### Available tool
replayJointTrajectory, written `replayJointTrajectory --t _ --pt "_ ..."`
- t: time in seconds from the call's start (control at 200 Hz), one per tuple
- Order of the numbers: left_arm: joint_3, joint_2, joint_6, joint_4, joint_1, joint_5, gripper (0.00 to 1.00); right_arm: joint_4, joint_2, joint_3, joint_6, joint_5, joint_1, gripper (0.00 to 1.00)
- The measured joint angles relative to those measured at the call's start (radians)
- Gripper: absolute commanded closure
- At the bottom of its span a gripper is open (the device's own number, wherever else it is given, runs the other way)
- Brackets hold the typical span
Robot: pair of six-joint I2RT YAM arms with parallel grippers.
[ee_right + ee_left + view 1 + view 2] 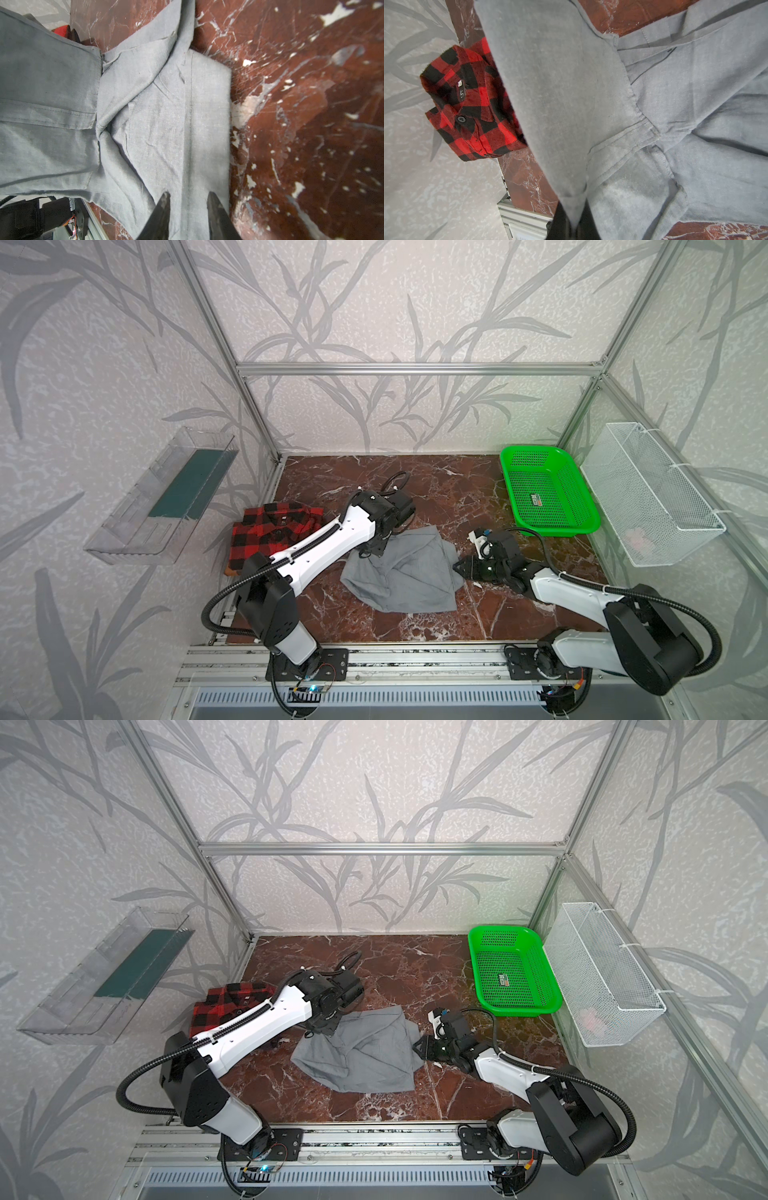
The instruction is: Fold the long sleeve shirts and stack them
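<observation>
Plainly, the only mark close to readable is on the plaid shirt (471,116): a black neck tag (461,94) bears one pale character, a 5 or an S, and the small white tab above it is too blurred to read. The green basket (559,529) at the far right of the worktop (457,497) holds only a small sticker (537,501) on its floor, with print too small to make out. On the right wall hangs a white wire basket (665,506) with a faint pinkish thing (636,537) at its near end. On the left wall, a clear bin (124,539) holds a dark green slab (191,485). The plaid shirt lies folded at the worktop's left edge, collar showing, partly behind the left arm. The grey shirt (407,576) lies rumpled in the middle of the worktop. The left pincer (572,220) is clamped tight on a flap of the grey shirt at its far-left part, and the cloth rises off the surface to it. The right pincer (188,196) is at the shirt's right edge. Its fingers (164,209) are part-way apart and straddle a stitched hem that lies flat between them, unpinched.
</observation>
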Motion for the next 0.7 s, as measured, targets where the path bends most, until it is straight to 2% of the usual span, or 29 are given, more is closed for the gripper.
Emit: replayJointTrajectory --t 0.3,0.7 --pt "0.134 0.169 -0.05 -0.108 -0.108 -0.085 1.0 0.02 -0.002 -0.018 0.048 -0.022 -0.019 0.68" --pt "0.4 0.419 -0.175 -0.241 -0.22 -0.138 1.0 0.032 -0.033 -0.032 0.071 -0.048 -0.033 0.69"
